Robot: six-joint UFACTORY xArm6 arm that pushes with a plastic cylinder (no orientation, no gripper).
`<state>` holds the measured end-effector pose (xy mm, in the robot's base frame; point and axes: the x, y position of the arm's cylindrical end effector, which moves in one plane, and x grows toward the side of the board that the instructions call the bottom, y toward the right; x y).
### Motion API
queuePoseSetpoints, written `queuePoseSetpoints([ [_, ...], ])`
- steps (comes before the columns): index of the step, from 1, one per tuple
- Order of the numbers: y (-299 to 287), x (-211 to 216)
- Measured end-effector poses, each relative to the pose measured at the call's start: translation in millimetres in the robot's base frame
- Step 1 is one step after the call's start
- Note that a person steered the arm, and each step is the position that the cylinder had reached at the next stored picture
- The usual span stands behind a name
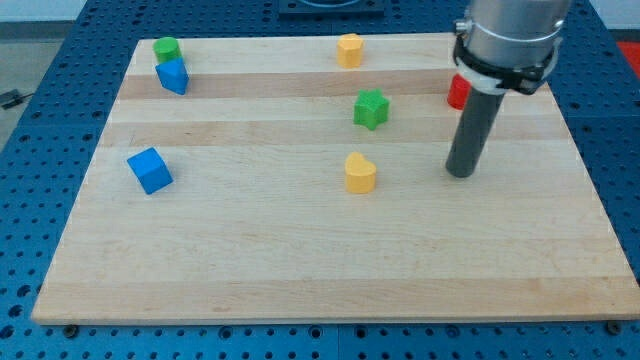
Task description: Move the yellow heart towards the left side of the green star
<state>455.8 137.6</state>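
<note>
Wooden board (300,270), 7 blocks logged.
- Yellow heart (360,173): mid-board, at 6 o'clock of green star (371,108), apart from it.
- My tip (460,172): a bare rod with nothing held, set at 3 o'clock of the heart, well apart, no contact.
- Red block (457,92): partly hidden behind rod.
- Yellow block (349,50): top edge.
- Green block (166,48) touching blue block (172,76), top-left corner.
- Blue cube (150,170): 9 o'clock side.

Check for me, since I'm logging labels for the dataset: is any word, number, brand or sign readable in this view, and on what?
None: no readable text shows anywhere.
The wooden board, the yellow heart, the green star and the other blocks carry no markings.
The rod ending in my tip and its grey collar show no label.
</note>
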Motion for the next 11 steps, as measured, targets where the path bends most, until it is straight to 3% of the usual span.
queuePoseSetpoints([
  [3,-97.4,0.9],
  [6,-89.5,32.8],
  [10,-218.2,-37.0],
  [11,-222.2,-38.2],
])
